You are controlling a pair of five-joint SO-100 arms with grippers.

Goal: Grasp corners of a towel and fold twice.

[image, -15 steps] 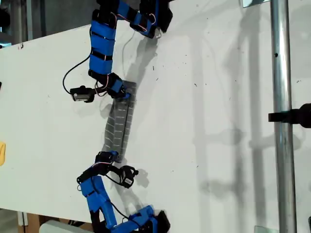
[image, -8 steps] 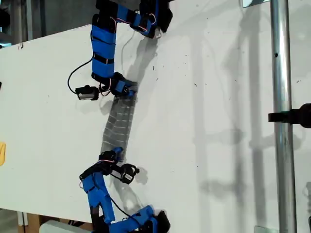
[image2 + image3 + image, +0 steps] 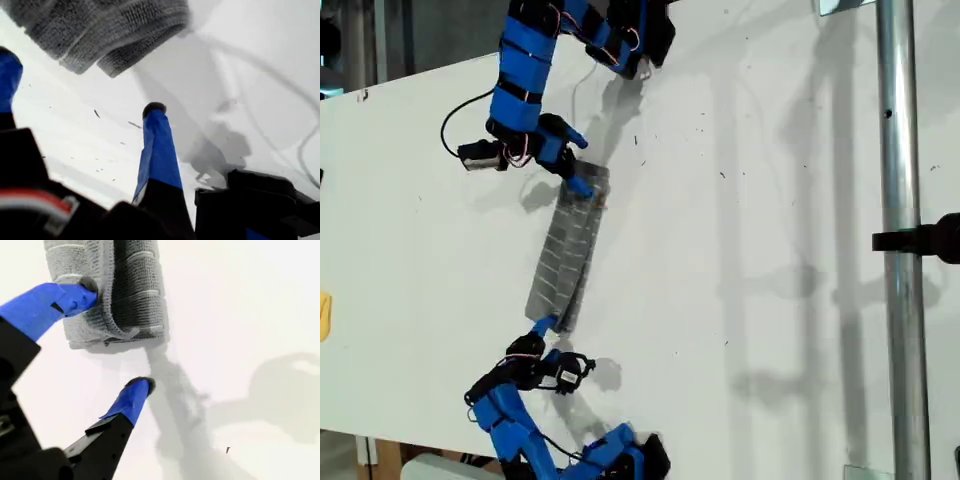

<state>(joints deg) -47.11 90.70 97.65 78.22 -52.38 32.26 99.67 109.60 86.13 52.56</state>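
The towel (image 3: 568, 252) lies folded into a narrow strip on the white counter (image 3: 750, 200), running between my two arms in the exterior view. My first claw (image 3: 82, 95) is spread wide and empty, with a rolled towel end (image 3: 100, 30) just beyond its tips. My second claw (image 3: 117, 335) is spread too, one fingertip (image 3: 87, 287) seemingly touching the other end, though I can't be sure.

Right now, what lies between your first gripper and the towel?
Only bare table, shown in the first wrist view: my first gripper is open, just short of the towel end.
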